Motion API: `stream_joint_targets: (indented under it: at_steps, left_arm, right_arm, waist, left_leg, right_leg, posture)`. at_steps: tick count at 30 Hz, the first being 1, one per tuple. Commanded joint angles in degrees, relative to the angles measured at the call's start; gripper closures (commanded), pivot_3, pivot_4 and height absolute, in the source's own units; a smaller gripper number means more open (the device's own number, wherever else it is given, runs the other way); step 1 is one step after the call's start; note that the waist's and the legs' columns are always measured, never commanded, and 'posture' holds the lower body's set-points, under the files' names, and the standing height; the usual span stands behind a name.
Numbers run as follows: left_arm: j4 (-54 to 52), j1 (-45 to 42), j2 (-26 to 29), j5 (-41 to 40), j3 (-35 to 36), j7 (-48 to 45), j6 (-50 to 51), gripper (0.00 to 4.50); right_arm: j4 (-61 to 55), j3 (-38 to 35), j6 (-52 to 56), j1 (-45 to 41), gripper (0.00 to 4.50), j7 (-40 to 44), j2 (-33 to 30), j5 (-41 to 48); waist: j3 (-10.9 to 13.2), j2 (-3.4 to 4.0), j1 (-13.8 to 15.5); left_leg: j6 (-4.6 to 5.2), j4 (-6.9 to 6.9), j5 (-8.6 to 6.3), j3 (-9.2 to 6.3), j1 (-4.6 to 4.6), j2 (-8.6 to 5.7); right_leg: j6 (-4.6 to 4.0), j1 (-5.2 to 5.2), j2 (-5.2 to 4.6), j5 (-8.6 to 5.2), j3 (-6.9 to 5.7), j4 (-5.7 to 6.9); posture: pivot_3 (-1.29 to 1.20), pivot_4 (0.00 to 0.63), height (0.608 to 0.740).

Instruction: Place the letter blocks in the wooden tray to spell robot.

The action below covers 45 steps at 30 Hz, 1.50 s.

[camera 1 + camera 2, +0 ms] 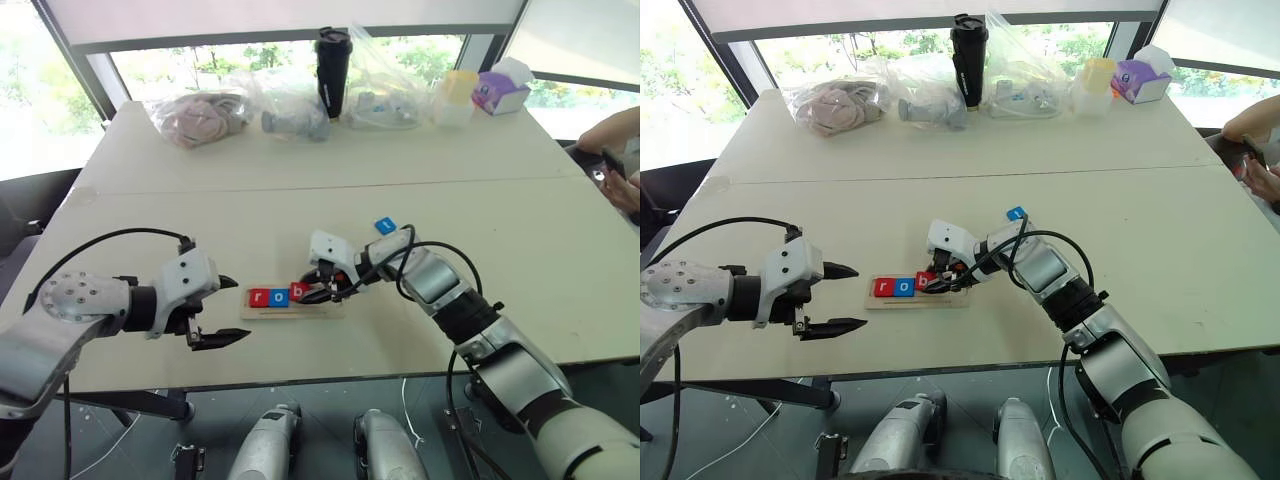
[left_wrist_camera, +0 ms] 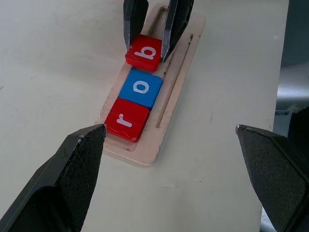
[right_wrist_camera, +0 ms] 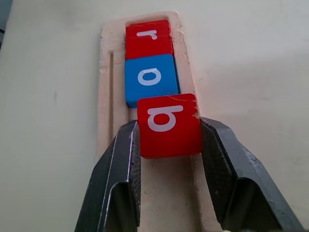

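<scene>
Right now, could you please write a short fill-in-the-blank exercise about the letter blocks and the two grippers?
1. The right gripper is shut on the red ___ block.
2. The blue o block lies between the red r block and the ___ block.
3. The left gripper is ___, apart from the wooden tray.

Missing words: b; b; open

The right gripper (image 3: 169, 145) clamps a red "b" block (image 3: 169, 126) between its fingers over the wooden tray (image 3: 186, 58). Beyond it, a blue "o" block (image 3: 150, 79) and a red "r" block (image 3: 148, 38) lie in the tray, the "r" at its far end.
</scene>
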Motion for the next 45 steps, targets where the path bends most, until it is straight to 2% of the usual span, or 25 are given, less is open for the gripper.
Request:
stream_joint_targets:
  at_steps: [1, 10, 26, 45]
  left_arm:
    - [-1.0, -0.9, -0.2, -0.7, 0.9, 0.4, -0.1, 0.00]
    - [-0.3, -2.1, -0.5, -0.3, -0.3, 0.6, -0.4, 0.00]
    - [0.4, -3.2, -1.2, 0.2, -1.4, 0.7, -0.9, 0.00]
    - [3.7, -4.8, -1.5, 2.2, -3.5, 0.2, -3.3, 0.00]
  right_arm:
    - [-1.1, -0.5, -0.8, -1.3, 3.33, 0.8, 0.5, -0.7]
    - [-5.8, -0.4, 1.2, -0.1, 3.33, 2.1, -0.5, -1.1]
    - [-6.5, 0.7, 2.0, 1.4, 3.33, 0.2, 0.9, -3.9]
    - [-7.8, 0.7, 3.0, 2.0, 3.33, -1.3, 2.4, -4.7]
  waist:
    - [0.0, 0.00, 0.0]
    - [0.0, 0.00, 0.0]
    - [0.0, 0.00, 0.0]
    - [0.0, 0.00, 0.0]
  left_leg:
    - [0.00, 0.00, 0.00, 0.00, 0.00, 0.00]
    - [-0.01, 0.00, 0.00, 0.00, 0.00, 0.00]
    - [-0.02, 0.00, 0.01, 0.00, 0.01, 0.00]
    - [-0.18, 0.00, 0.11, 0.02, 0.00, -0.01]
  right_leg:
    - [0.00, 0.00, 0.00, 0.00, 0.00, 0.00]
    - [0.00, -0.01, 0.01, 0.00, 0.00, 0.02]
    - [0.01, -0.02, 0.02, 0.01, 0.01, 0.06]
    - [0.00, -0.37, -0.04, 0.00, 0.05, 0.71]
  posture:
    - [0.00, 0.150, 0.740]
    - [0.00, 0.150, 0.740]
    - [0.00, 0.150, 0.740]
    - [0.00, 0.150, 0.740]
